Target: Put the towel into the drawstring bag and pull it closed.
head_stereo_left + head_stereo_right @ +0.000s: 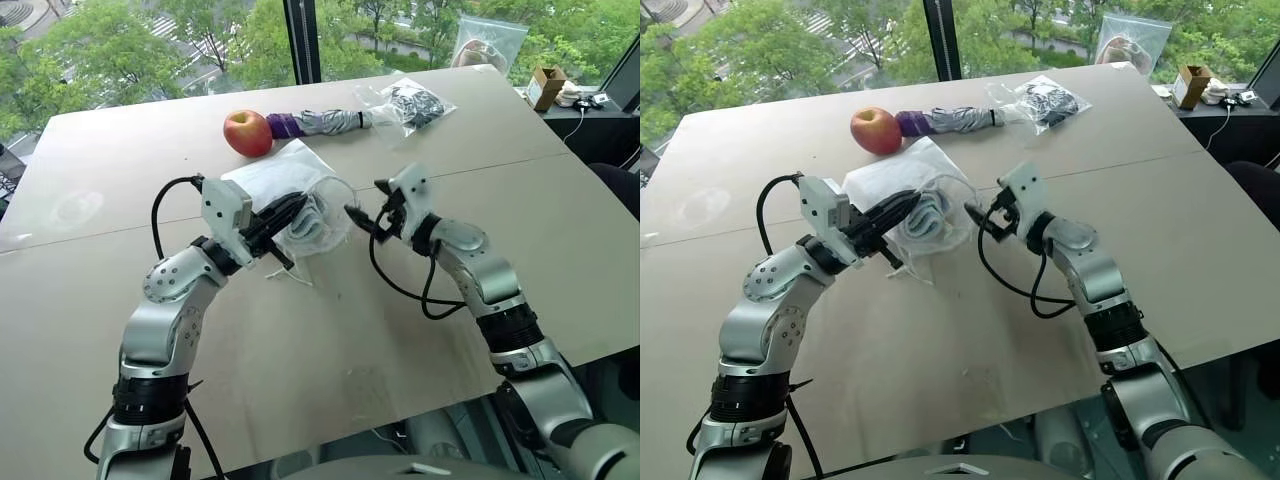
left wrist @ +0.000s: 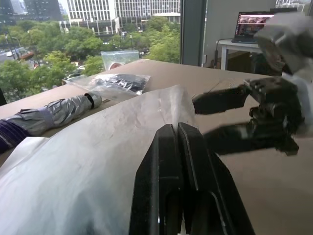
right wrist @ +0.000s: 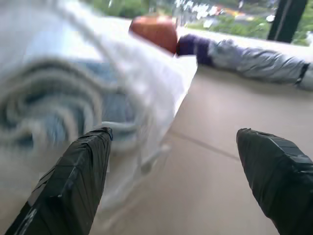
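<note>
Near the middle of the head view, the drawstring bag (image 1: 300, 200) lay on the table (image 1: 300, 340), the left gripper (image 1: 292, 207) pinching its edge. Through the right wrist view, the rolled towel (image 3: 54, 107) sat inside; the right gripper (image 3: 171, 166) was spread wide.

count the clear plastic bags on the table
2. One clear plastic bag with dark contents lies beside the folded umbrella, right of the apple. A second clear zip bag stands at the table's far edge by the window. Others may be out of frame.
</note>
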Robot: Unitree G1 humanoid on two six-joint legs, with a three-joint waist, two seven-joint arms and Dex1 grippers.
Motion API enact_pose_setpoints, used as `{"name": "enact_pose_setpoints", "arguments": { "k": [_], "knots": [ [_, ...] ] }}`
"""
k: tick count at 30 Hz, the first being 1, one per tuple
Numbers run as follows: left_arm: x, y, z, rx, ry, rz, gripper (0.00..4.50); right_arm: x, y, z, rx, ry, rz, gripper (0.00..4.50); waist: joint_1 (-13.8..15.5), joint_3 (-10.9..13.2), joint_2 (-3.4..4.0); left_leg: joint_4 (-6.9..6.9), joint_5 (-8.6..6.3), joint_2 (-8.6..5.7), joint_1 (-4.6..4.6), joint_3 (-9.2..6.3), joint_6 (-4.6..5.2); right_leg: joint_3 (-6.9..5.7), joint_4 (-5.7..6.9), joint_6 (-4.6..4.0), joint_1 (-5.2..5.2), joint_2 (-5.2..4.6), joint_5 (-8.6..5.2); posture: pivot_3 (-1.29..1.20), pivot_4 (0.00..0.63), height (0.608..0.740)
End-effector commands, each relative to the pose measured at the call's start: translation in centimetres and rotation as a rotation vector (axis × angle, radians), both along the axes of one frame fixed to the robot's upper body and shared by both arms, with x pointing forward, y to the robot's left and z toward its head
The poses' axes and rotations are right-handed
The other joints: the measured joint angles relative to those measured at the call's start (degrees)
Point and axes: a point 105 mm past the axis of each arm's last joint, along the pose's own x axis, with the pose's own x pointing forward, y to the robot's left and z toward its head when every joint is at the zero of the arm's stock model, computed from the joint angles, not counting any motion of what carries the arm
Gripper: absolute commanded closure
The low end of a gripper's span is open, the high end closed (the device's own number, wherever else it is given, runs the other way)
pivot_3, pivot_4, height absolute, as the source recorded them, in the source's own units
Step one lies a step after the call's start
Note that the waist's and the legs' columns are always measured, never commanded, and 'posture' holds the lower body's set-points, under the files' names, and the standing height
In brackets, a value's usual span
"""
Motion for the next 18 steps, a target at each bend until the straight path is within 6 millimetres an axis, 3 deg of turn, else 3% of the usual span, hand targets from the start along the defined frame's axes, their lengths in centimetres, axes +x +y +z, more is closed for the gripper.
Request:
{"name": "enact_pose_setpoints", "arguments": {
  "k": [1, 5, 8, 13, 18],
  "knots": [
    [-0.1, 0.1, 0.6, 0.003, -0.032, 0.002, 4.5, -1.8, -0.7, 2.0, 0.139, 0.031, 0.092, 0.18, 0.07, 0.0, 0.0, 0.0, 0.0, 0.0, 0.0, 0.0, 0.0, 0.0, 0.0, 0.0, 0.0, -0.01, 0.0, 0.0, 0.15, 0.74],
    [-0.1, 0.0, 0.5, 0.004, -0.031, 0.003, 4.5, -5.5, 0.3, 0.5, 0.084, 0.157, 0.324, 0.18, 0.66, 0.0, 0.01, 0.01, -0.01, -0.01, -0.03, 0.0, 0.01, 0.0, -0.06, 0.0, 0.01, -0.03, 0.0, 0.0, 0.15, 0.74],
    [0.0, -0.1, 0.4, 0.005, -0.029, 0.002, 4.5, -6.5, 1.1, -1.2, 0.025, 0.222, 0.376, 0.18, 0.54, 0.0, 0.0, 0.02, -0.01, -0.02, 0.0, 0.03, 0.02, 0.01, -0.04, 0.0, 0.01, -0.02, 0.0, 0.0, 0.15, 0.74],
    [-0.1, -0.1, 0.3, 0.006, -0.027, 0.003, 4.5, -5.9, 2.3, -3.1, -0.079, 0.225, 0.381, 0.18, 0.54, -0.01, -0.01, 0.03, 0.0, -0.01, 0.1, 0.01, 0.02, 0.01, 0.18, -0.01, 0.01, 0.03, -0.01, 0.0, 0.15, 0.74],
    [-0.1, -0.1, 0.2, 0.009, -0.026, 0.003, 4.5, -3.1, 2.6, -4.0, -0.142, 0.194, 0.282, 0.18, 0.55, -0.01, -0.01, 0.13, 0.0, -0.03, 0.09, 0.07, 0.01, 0.06, 0.23, -0.01, 0.02, 0.02, -0.01, 0.0, 0.15, 0.74]
  ]
}}
